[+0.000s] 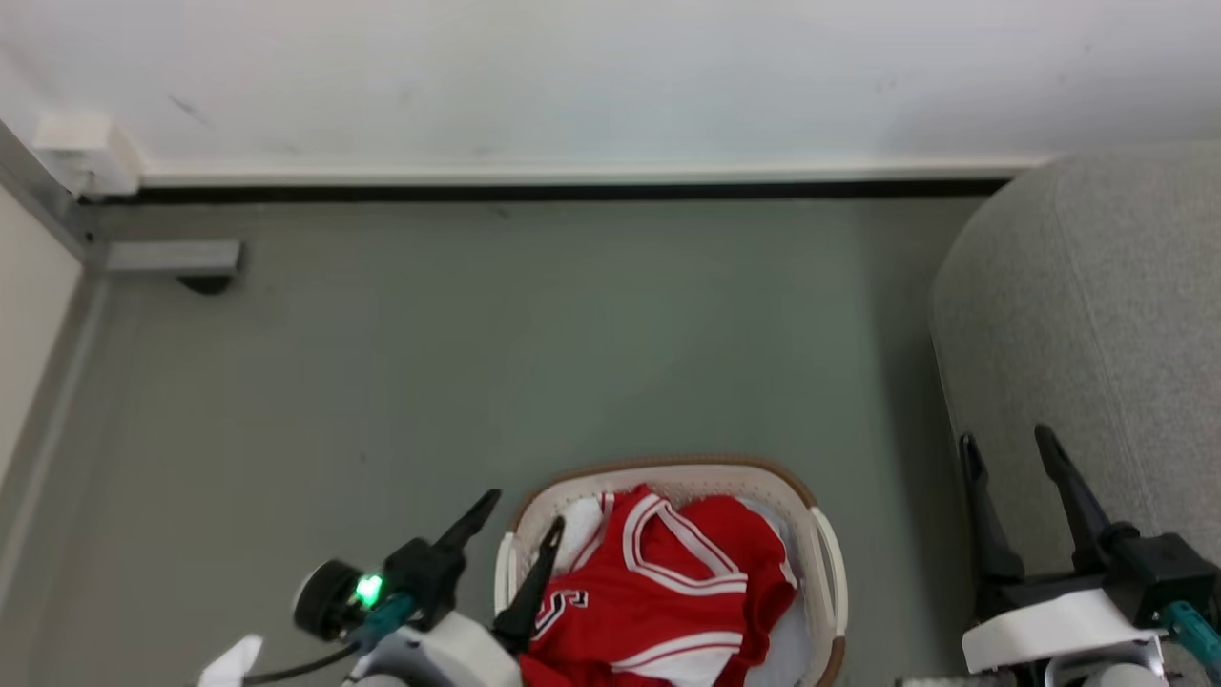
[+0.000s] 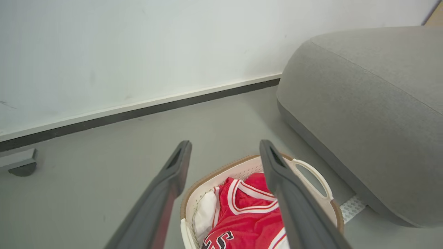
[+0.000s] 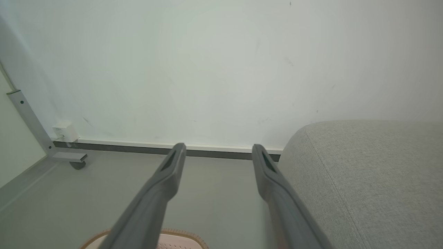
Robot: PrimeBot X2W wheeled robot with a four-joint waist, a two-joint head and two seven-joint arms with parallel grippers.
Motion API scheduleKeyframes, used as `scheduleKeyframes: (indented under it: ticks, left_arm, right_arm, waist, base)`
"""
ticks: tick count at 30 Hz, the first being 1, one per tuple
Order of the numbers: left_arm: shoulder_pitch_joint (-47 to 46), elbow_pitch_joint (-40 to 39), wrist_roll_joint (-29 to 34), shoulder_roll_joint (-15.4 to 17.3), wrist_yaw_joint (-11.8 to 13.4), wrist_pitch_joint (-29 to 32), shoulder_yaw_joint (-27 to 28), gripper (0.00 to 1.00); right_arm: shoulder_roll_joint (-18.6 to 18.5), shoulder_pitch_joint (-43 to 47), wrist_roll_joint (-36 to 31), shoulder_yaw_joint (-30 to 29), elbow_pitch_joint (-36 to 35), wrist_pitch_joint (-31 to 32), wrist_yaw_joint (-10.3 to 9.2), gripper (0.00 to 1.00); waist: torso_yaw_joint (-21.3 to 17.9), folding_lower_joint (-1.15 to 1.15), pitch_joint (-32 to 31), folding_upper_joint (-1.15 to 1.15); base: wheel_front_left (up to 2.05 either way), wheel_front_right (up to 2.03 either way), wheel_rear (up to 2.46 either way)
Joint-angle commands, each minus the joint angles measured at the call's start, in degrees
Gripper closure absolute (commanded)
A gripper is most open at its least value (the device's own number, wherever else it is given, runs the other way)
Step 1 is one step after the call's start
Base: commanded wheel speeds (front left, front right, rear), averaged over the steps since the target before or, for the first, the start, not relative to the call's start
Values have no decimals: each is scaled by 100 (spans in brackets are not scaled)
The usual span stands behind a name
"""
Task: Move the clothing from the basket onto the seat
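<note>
The jersey (image 1: 668,592) lies crumpled in the basket (image 1: 668,465), left of the seat (image 1: 1097,315). It looks light and limp, probably best pinched at a raised collar fold. The left gripper (image 1: 524,510) and right gripper (image 1: 1006,437) gape wide, empty.

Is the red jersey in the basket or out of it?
In. The red jersey lies crumpled inside the basket, within its brown rim.

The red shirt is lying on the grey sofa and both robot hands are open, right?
No. The head view shows the red shirt lying in the basket, not on the grey sofa. The left gripper and right gripper are open, as you said.
</note>
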Motion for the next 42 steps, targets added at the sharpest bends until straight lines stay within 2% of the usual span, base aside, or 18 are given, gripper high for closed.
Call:
scheduleKeyframes:
  ticks: [1,6,10,15,21,30,42]
  left_arm:
    - [-289,246,-45,142,6,-4,-302,0]
    - [-1050,1133,-9,287,7,107,-1418,0]
    - [-1556,1754,-58,350,7,430,-2139,0]
    - [-2097,2372,-181,487,7,750,-2825,0]
    - [-2506,2849,-269,669,6,946,-3393,0]
    - [-3028,3554,-335,948,17,1097,-3731,0]
    - [-3499,4007,-283,970,47,1154,-3855,0]
  right_arm:
    - [-26,-167,29,26,-71,2,-12,0]
    - [-26,-403,75,66,-206,2,-12,0]
    - [-24,-576,132,164,-338,2,-12,0]
    - [-25,-784,209,313,-531,2,-12,0]
    - [-22,-935,318,433,-762,2,-12,0]
    - [-23,-1062,488,556,-1047,2,-12,0]
    - [-22,-1264,673,788,-1197,2,-12,0]
  waist:
    - [-196,-1,453,0]
    - [-352,-1,869,0]
    - [-497,-1,1167,0]
    - [-704,-1,1565,0]
    - [-866,-1,1926,0]
    - [-1041,-1,2372,0]
    - [-1200,-1,2796,0]
  base:
    - [0,0,0]
    - [0,0,0]
    - [0,0,0]
    - [0,0,0]
    - [0,0,0]
    - [0,0,0]
    - [0,0,0]
